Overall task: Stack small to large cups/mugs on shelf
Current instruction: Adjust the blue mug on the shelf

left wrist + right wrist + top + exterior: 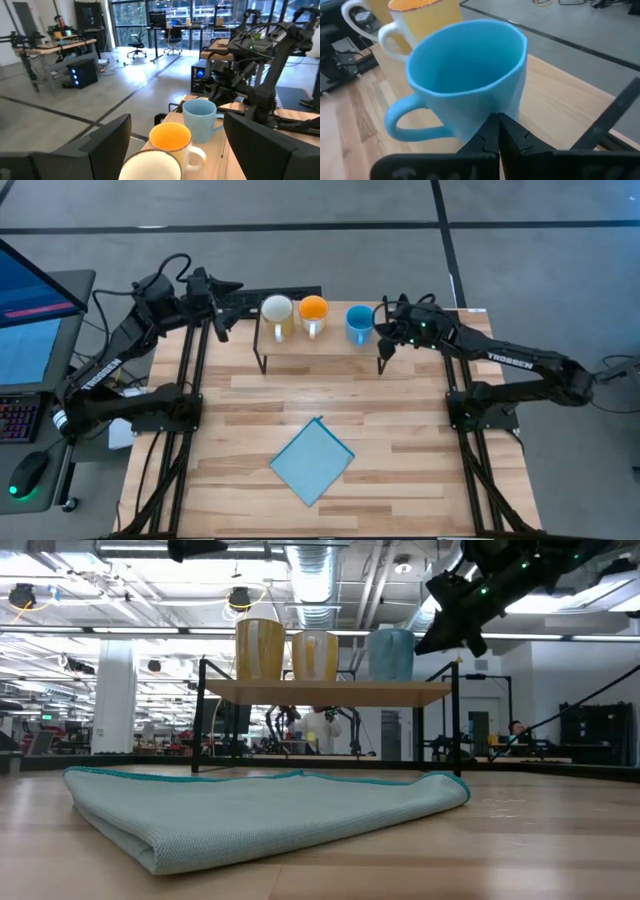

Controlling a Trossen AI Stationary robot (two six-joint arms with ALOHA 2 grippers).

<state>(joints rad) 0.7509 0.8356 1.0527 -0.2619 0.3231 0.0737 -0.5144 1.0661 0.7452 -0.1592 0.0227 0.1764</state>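
Three mugs stand upright in a row on the shelf (330, 352): cream (276, 310), orange with a white handle (313, 310) and light blue (358, 323). My right gripper (381, 338) is shut just right of the blue mug (470, 75), its tips (497, 125) about halfway up the mug's wall. My left gripper (230, 308) is open at the shelf's left end, higher than the mugs. It points along the row, with the cream mug (150, 167) showing between its fingers. It touches nothing. My right gripper's shut fingertips (490, 131) stand at the blue mug's outer wall about halfway up, coming slanting down from the table's right. I cannot tell whether they touch it. The mug stands upright on the shelf top.
A folded light-blue cloth (313, 460) lies on the table in front of the shelf, near the front middle. The shelf's thin black legs (457, 720) stand at the table's far edge. A monitor, keyboard and mouse (28, 472) sit off the table's left side.
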